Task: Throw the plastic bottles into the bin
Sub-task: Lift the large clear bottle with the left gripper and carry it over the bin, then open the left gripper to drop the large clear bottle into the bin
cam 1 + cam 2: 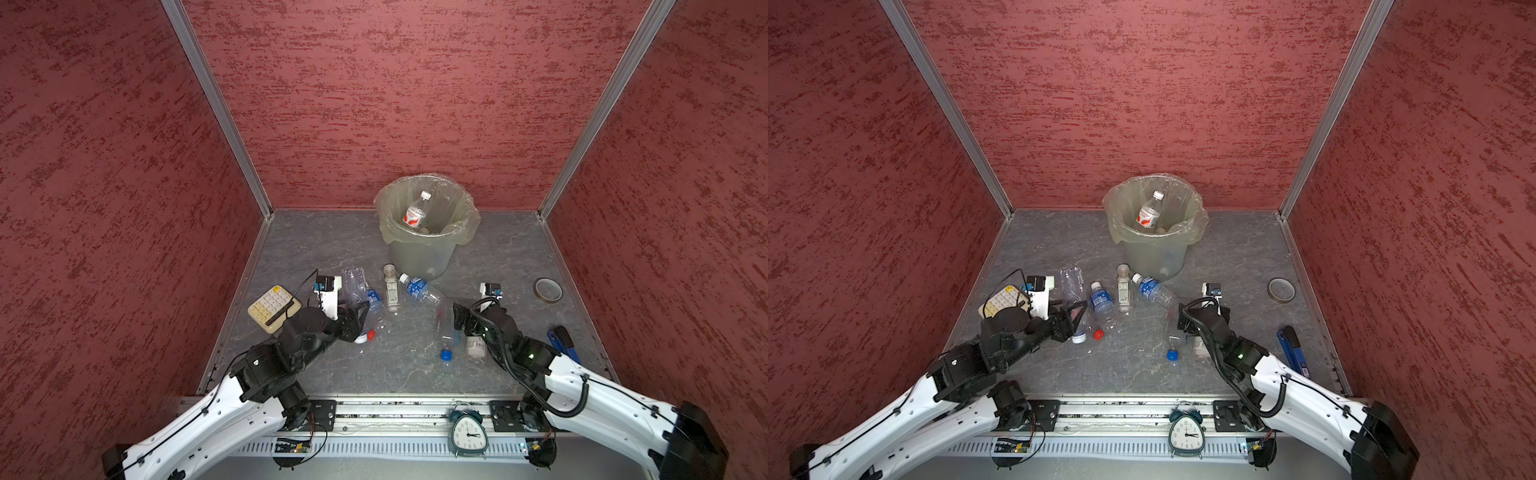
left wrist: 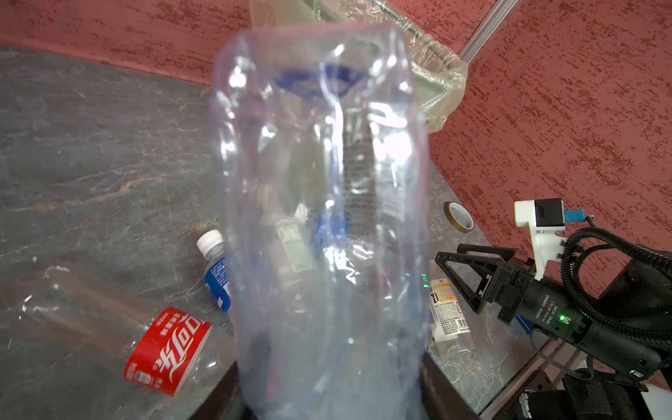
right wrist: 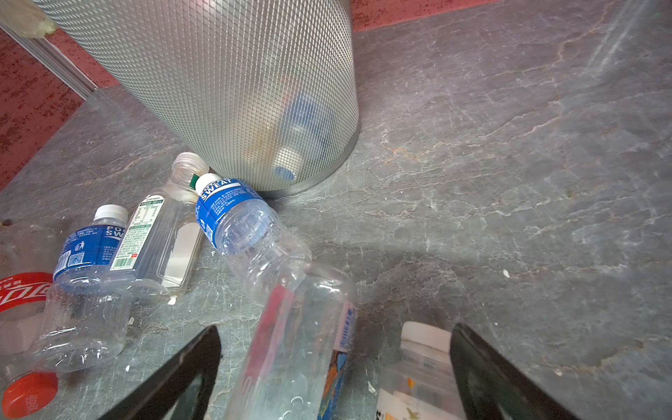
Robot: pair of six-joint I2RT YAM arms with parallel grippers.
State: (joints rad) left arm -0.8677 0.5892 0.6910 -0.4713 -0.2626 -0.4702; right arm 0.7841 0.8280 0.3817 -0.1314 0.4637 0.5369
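A grey stone-patterned table (image 1: 316,249) is strewn with small clear plastic bottles (image 1: 390,291). The left pincer (image 1: 360,311) is pinching a crumpled, label-free clear plastic bottle (image 1: 353,282) at its near end. The bottle's body juts out past the fingertips toward the far wall and fills the left wrist view. The right pincer (image 3: 336,329) is spread wide and sits low over the table. A clear blue-capped bottle (image 1: 445,332) lies between its fingers, not clamped, and a small white-capped bottle with a white label (image 3: 423,349) sits just inside one finger. The round translucent grey-green bin (image 1: 415,257), lined with a yellowish bag, stands at the back, well beyond both pincers. A red-labelled bottle (image 1: 417,212) rests inside it.
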